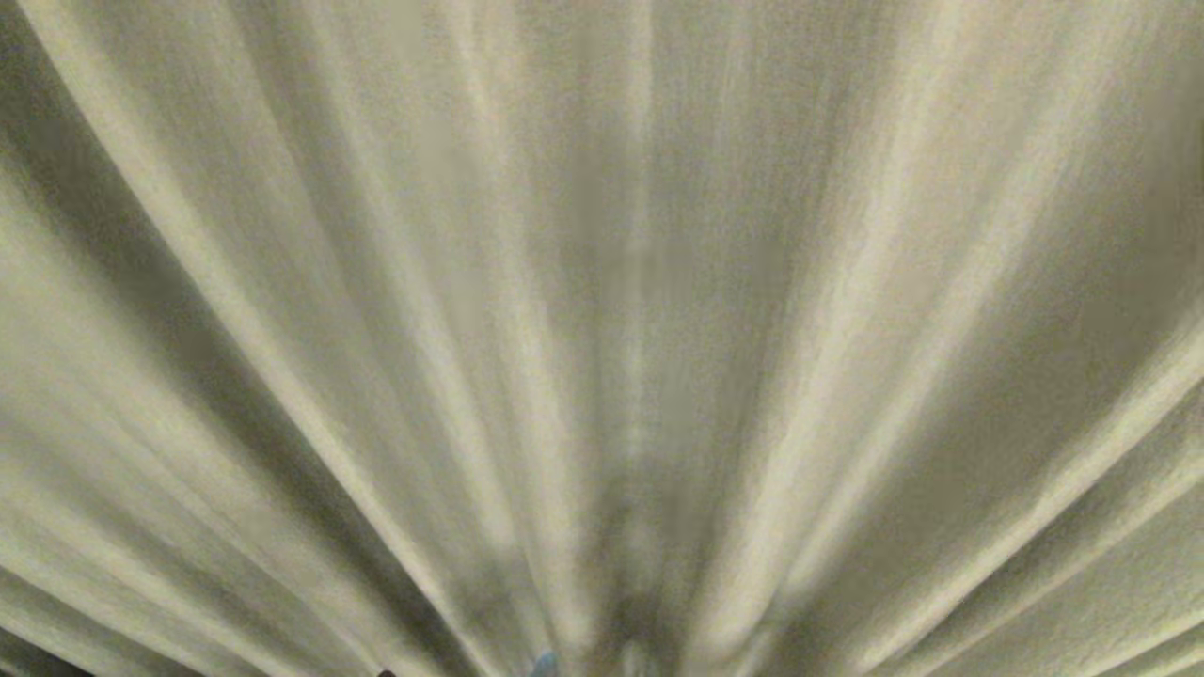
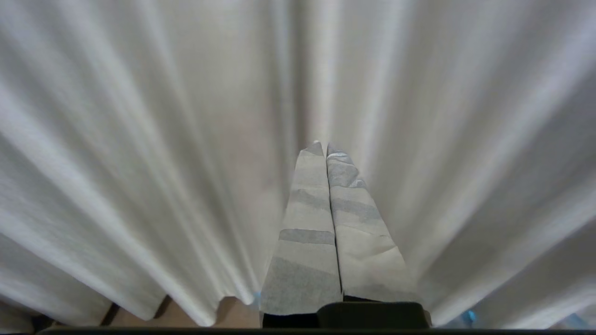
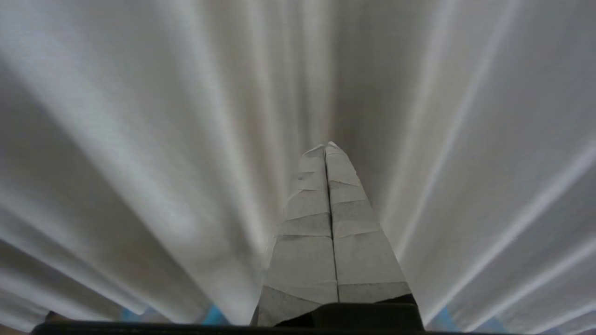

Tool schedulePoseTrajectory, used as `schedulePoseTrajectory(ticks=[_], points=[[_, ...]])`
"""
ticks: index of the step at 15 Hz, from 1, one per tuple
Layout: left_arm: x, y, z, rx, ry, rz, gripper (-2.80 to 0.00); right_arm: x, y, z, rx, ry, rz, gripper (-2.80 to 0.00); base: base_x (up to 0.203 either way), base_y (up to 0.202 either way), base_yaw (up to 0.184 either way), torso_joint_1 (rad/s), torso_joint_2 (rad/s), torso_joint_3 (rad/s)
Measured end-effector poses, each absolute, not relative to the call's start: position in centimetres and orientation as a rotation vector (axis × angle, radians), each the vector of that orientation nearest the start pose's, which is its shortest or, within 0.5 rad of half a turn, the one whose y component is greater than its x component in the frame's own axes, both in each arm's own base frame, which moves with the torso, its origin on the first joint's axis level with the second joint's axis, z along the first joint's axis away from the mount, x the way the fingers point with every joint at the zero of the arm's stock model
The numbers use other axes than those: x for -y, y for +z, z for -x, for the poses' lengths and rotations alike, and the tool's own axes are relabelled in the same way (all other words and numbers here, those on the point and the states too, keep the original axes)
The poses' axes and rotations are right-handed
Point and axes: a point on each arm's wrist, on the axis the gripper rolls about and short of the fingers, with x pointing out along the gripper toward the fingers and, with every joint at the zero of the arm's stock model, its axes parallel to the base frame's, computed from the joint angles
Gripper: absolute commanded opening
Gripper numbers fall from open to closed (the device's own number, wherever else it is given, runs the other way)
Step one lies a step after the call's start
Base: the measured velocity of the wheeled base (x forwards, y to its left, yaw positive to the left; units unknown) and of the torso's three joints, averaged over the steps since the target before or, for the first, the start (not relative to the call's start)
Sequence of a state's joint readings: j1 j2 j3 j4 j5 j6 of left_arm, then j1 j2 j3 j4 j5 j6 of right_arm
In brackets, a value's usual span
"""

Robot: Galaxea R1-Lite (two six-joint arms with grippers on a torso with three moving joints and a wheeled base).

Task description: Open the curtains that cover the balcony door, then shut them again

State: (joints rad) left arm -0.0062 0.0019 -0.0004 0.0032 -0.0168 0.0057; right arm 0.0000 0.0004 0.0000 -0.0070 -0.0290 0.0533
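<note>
Left gripper (image 2: pixel 326 148) and right gripper (image 3: pixel 327 148) both have their taped fingers pressed fully together, holding nothing, tips pointing at the pleated beige curtains (image 1: pixel 602 282), which hang drawn right in front and fill the head view edge to edge.

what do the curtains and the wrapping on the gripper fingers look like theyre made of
The curtains look like a heavy woven cloth, beige and matte: a fine grainy weave shows on the soft pleats, with no shine. The fingers of the left gripper and of the right gripper seem wrapped in pale matte tape, perhaps paper or cloth: overlapping creased bands show. What lies under the wrap cannot be told.
</note>
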Motion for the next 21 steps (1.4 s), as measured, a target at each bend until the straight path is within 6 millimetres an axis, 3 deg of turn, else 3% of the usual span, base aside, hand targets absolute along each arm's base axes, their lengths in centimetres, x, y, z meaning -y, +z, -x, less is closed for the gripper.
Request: schedulePoseTrajectory(ticks=[21], points=[[0.02, 7.52, 2.27, -0.005, -0.023, -0.005, -2.80, 0.07, 7.63, 2.28, 0.008, -0.029, -0.054, -2.80, 0.000, -0.191, 0.003, 0.003, 0.00, 0.003]])
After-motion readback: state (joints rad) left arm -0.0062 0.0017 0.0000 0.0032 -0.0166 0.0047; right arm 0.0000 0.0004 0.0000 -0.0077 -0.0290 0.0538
